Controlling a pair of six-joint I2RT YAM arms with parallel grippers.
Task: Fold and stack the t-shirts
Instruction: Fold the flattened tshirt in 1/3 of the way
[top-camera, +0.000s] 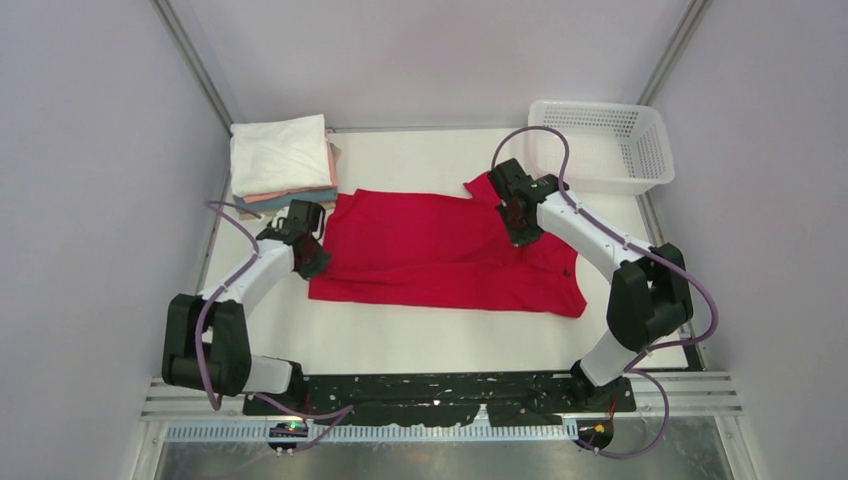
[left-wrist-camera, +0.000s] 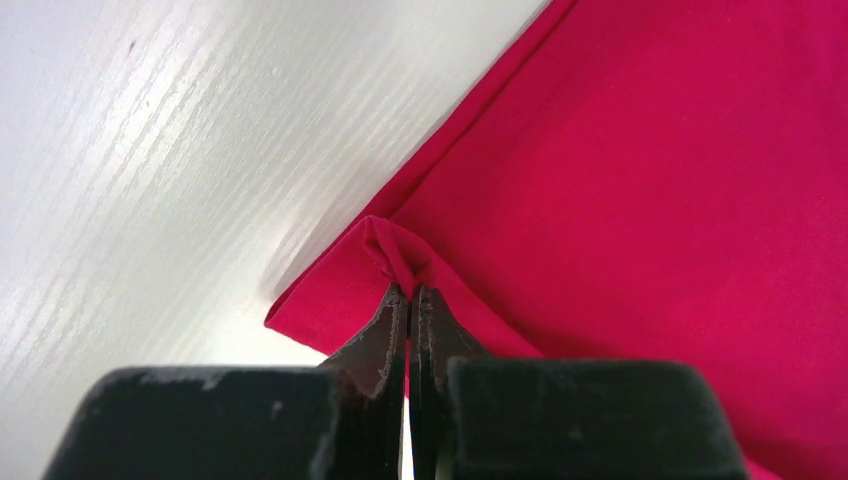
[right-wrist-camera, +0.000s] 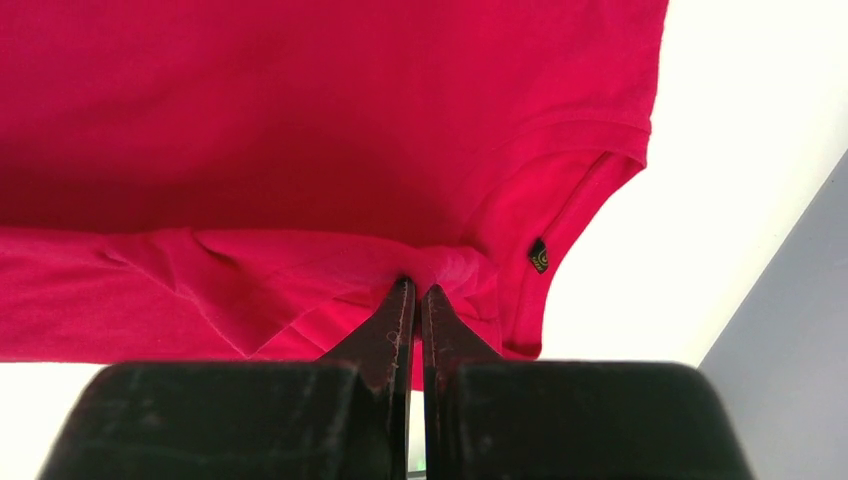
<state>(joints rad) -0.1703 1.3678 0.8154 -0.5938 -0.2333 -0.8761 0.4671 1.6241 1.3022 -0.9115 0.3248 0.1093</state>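
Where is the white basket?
In the top view, the basket sits at the far right corner of the table, beyond the red shirt and right gripper.

White mesh basket (top-camera: 645, 160) at table's (top-camera: 420, 345) far-right corner

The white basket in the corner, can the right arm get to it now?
Probably yes: the basket sits just beyond the right arm, nothing between them. But its jaws are pinched shut on the red t-shirt, which would drag along unless released.
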